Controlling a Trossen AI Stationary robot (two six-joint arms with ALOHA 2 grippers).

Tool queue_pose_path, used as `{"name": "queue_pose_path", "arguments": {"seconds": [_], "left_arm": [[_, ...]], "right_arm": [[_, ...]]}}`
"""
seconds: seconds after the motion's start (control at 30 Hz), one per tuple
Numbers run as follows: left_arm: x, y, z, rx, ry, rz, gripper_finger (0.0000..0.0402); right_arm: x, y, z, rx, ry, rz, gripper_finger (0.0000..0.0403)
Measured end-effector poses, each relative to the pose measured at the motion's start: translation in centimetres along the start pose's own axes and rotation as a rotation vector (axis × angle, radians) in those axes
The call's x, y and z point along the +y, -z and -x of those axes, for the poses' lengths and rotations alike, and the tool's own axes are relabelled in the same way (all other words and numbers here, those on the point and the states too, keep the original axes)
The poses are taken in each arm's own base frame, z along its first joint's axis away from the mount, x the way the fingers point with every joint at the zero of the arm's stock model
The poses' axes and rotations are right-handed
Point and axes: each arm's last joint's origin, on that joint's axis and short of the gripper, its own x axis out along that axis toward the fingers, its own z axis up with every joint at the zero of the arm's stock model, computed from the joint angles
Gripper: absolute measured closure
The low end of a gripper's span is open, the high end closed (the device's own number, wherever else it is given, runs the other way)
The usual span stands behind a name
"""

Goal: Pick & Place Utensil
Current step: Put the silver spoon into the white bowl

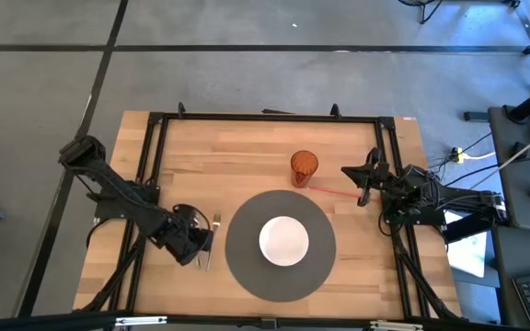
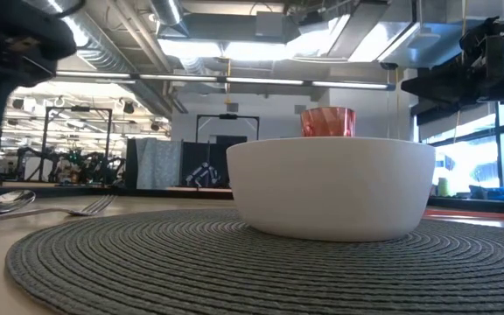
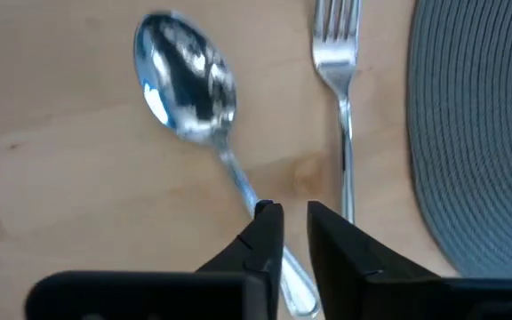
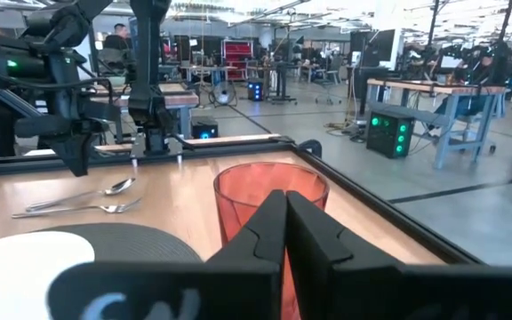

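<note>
A silver spoon and a silver fork lie side by side on the wooden table, left of the grey round placemat. They also show in the low view, the spoon and the fork flat on the table. My left gripper stands over the spoon's handle, its fingers a narrow gap apart. My right gripper is shut and empty at the table's right side, just beside an orange cup. My left gripper's fingers point down over the spoon's handle, near its free end. The handle runs slantwise under one fingertip and shows again in the gap behind. The fingers do not touch it. The spoon lies flat on the table.
A white bowl stands in the middle of the placemat. The orange cup stands upright on the table beyond the placemat's far edge. A black frame rail runs around the table. Bare wood lies at the far left and near right.
</note>
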Motion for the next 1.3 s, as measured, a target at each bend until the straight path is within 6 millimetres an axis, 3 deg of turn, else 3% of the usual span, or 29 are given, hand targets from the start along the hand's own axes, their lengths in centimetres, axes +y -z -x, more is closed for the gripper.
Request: {"name": "queue_pose_path", "arguments": {"seconds": [0.4, 0.6, 0.9, 1.3], "left_arm": [[-0.6, -1.0, -2.8, 0.117, -0.162, -0.021, 0.0250], [-0.8, -1.4, -3.7, 0.121, -0.199, -0.012, 0.0231], [-1.0, -2.1, -5.3, 0.125, -0.266, -0.055, 0.0274], [-1.0, -2.3, -5.6, 0.131, -0.271, -0.081, 0.0391]], "right_arm": [[0.0, 0.0, 0.0, 0.000, 0.000, -0.001, 0.0392], [0.0, 0.0, 0.0, 0.000, 0.000, -0.001, 0.0392], [0.0, 0.0, 0.0, 0.000, 0.000, -0.023, 0.0392], [0.0, 0.0, 0.0, 0.000, -0.009, -0.027, 0.0392]]}}
